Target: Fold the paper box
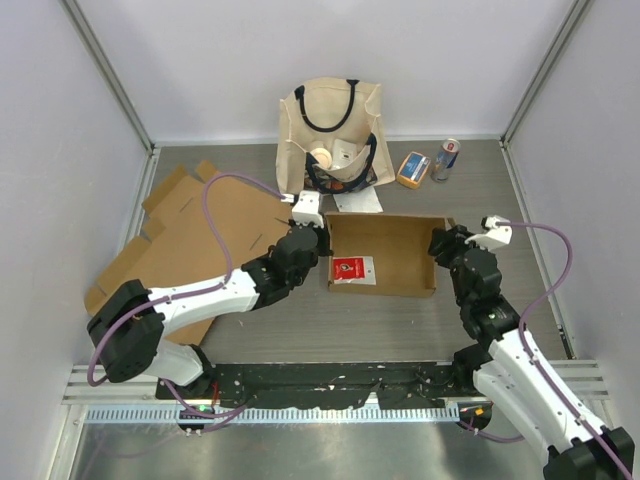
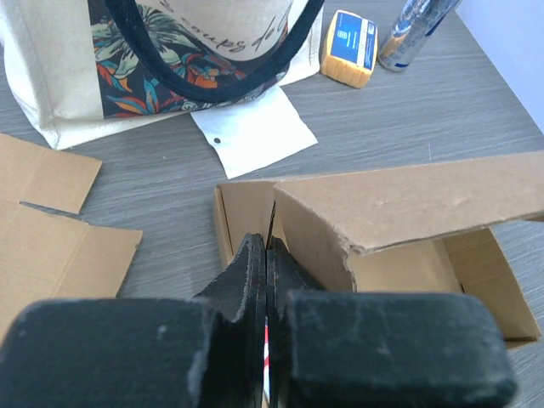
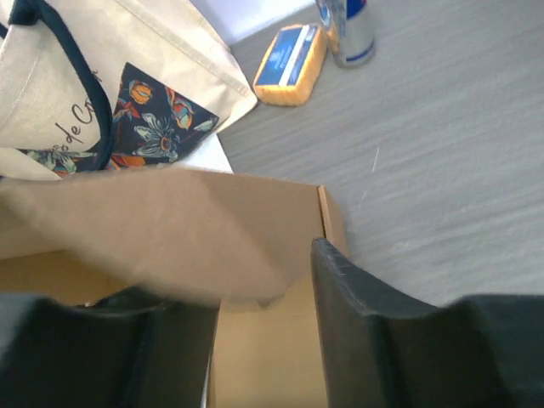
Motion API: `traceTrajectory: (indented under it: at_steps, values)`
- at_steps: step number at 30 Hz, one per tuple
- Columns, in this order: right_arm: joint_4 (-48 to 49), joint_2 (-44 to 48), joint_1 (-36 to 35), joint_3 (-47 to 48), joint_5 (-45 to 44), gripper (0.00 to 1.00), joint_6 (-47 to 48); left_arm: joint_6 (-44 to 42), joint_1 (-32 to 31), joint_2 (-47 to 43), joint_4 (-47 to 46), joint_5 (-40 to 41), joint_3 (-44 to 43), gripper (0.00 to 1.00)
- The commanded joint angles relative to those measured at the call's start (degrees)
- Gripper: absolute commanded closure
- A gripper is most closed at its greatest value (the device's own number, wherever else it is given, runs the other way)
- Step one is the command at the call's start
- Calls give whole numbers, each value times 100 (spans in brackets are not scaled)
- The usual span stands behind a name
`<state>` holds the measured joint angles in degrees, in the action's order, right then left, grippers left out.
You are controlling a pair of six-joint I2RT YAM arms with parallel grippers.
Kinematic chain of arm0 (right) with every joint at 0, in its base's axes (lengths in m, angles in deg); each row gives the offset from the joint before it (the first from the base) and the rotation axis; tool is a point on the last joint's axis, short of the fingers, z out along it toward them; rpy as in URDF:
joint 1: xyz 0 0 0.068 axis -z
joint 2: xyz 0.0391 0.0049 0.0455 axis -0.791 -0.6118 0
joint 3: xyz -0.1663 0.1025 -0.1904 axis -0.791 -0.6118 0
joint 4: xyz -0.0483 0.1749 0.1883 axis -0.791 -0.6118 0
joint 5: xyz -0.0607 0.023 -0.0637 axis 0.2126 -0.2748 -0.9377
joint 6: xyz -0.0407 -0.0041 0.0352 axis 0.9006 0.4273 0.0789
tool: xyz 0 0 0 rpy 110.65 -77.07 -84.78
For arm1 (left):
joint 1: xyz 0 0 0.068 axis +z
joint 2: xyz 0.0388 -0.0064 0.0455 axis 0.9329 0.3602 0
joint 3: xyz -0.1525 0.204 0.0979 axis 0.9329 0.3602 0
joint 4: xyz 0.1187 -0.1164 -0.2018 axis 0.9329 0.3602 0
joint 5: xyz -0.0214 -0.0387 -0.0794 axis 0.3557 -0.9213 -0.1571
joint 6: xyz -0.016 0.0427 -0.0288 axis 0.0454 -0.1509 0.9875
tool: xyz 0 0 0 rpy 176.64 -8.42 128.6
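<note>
Paper box [image 1: 400, 255] sits open side up, long axis L-R.

Brown card, grey table, one flowery bag
The paper box [image 1: 385, 255] is plain brown, holding a red-and-white packet [image 1: 352, 270]; the flat cardboard [image 1: 190, 240] matches it. The tote bag [image 1: 330, 105] is cream with navy handles and a floral panel; the sponge [image 1: 413, 168] yellow under blue; the table [image 1: 470, 210] grey wood-grain.
</note>
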<state>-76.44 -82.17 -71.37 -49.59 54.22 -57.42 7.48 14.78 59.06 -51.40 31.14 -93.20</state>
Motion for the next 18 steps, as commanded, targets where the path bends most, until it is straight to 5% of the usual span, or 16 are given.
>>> traceTrajectory:
  at_steps: [1,2,3,7,11,18]
  values:
    - [-1477,454,-33,328,32,38,-1092,-69,-21,-13,26,-11,184,100]
    - [-2212,481,-33,451,94,23,-1337,-78,-21,4,35,-11,184,100]
    - [-2593,481,-33,687,129,19,-1566,-78,-30,30,26,-28,184,100]
    - [-4545,366,-33,1488,848,18,-2560,-78,-30,110,61,-46,140,100]
    - [-5907,1042,-33,1875,1833,18,-2403,-60,-30,92,123,-37,184,100]
    - [-6439,1001,-33,3804,2099,19,-1878,54,-30,101,272,-107,149,100]
